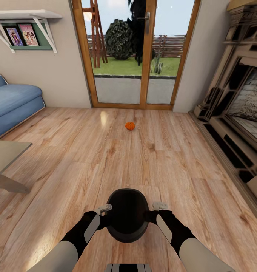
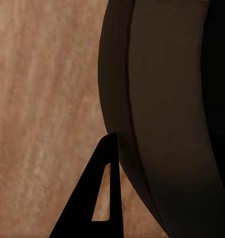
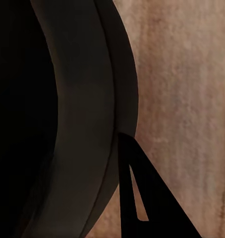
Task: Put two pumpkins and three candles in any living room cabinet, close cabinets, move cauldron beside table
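Observation:
The black cauldron (image 1: 127, 220) hangs low in front of me above the wood floor, its wide mouth facing up. My left gripper (image 1: 105, 220) grips its left rim and my right gripper (image 1: 148, 218) grips its right rim. The left wrist view has the cauldron wall (image 2: 167, 124) pressed against one dark finger (image 2: 100, 198); the other finger is hidden. In the right wrist view the cauldron (image 3: 68, 124) lies likewise against one finger (image 3: 142, 198). One small orange pumpkin (image 1: 130, 126) sits on the floor ahead, in front of the glass doors.
A grey table corner (image 1: 7, 153) juts in at the left, with a blue sofa (image 1: 11, 102) behind it. A beige ornate fireplace surround (image 1: 234, 113) lines the right wall. Glass doors (image 1: 117, 90) stand ahead, and a wall shelf (image 1: 26, 15) hangs at upper left.

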### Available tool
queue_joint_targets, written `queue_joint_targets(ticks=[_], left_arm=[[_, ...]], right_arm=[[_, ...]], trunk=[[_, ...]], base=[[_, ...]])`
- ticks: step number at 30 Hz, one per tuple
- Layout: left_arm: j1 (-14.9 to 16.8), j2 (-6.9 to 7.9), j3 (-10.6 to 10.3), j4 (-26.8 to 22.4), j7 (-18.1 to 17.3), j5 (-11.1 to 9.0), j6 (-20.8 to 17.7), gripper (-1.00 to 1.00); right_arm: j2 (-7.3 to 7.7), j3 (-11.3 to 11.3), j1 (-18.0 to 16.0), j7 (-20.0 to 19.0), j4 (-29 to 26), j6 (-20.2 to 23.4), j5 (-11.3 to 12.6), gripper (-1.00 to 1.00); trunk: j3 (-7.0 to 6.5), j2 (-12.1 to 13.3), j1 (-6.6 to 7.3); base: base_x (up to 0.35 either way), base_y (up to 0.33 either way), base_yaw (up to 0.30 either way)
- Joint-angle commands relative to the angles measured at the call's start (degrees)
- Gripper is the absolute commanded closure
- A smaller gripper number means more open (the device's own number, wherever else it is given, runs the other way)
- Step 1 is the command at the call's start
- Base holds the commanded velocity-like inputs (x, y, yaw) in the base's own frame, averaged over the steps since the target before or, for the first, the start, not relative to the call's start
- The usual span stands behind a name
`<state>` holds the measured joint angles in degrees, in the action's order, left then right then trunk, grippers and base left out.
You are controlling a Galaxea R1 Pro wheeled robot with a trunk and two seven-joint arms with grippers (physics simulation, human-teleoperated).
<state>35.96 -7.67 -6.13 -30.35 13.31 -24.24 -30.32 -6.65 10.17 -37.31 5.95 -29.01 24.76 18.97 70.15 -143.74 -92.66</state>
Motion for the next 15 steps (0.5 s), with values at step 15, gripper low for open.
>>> queue_joint_targets(ticks=[15], left_arm=[[0.0,0.10,0.0,0.0,0.1,0.5,-0.2,1.00]], right_arm=[[0.09,-0.2,0.0,-0.2,-0.4,-0.1,0.1,1.00]], trunk=[[-2.66,0.2,0.32]], base=[[0.000,0.000,0.000]])
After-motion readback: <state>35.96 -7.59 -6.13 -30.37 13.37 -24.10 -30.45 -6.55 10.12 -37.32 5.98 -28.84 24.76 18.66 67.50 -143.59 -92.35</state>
